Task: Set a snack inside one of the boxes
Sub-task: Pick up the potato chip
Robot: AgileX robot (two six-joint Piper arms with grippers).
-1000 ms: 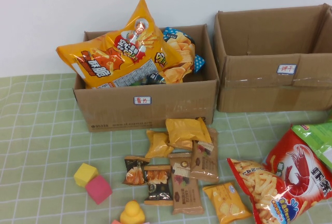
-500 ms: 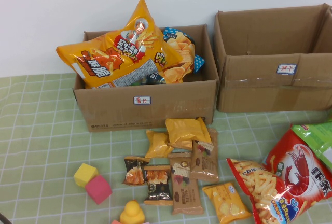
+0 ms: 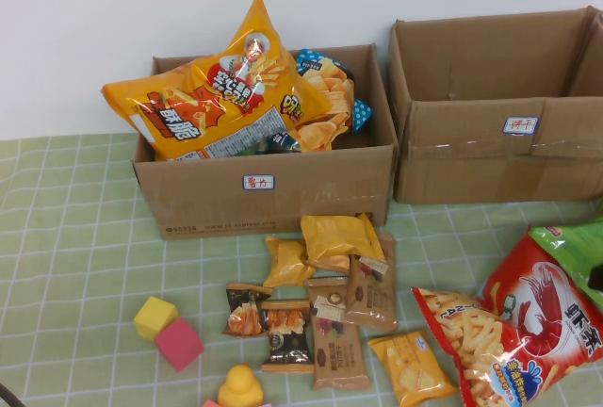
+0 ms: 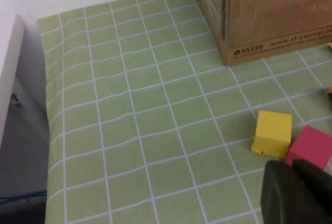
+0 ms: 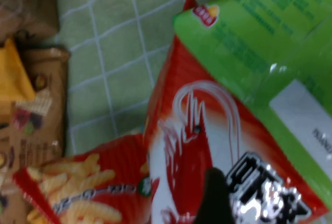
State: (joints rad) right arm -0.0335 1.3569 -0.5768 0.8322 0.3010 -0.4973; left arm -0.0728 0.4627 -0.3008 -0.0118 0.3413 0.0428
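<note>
Nothing on the table has shifted since the earlier frame. Right gripper (image 5: 215, 198) hangs right over the red shrimp bag (image 3: 542, 317) at lower right, nearest arm; left gripper (image 4: 295, 195) is by the blocks. Left jaws are shut, can't tell the right's. Boxes (image 3: 490, 157) sit along the top.

High view angled down, left wrist high up, left of yellow block (image 4: 273, 133), right wrist close on red bag (image 5: 207, 146)

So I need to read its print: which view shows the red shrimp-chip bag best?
The right wrist view: the red shrimp-chip bag fills it, beneath the right gripper. The high view shows it smaller; the left wrist view misses it.
</note>
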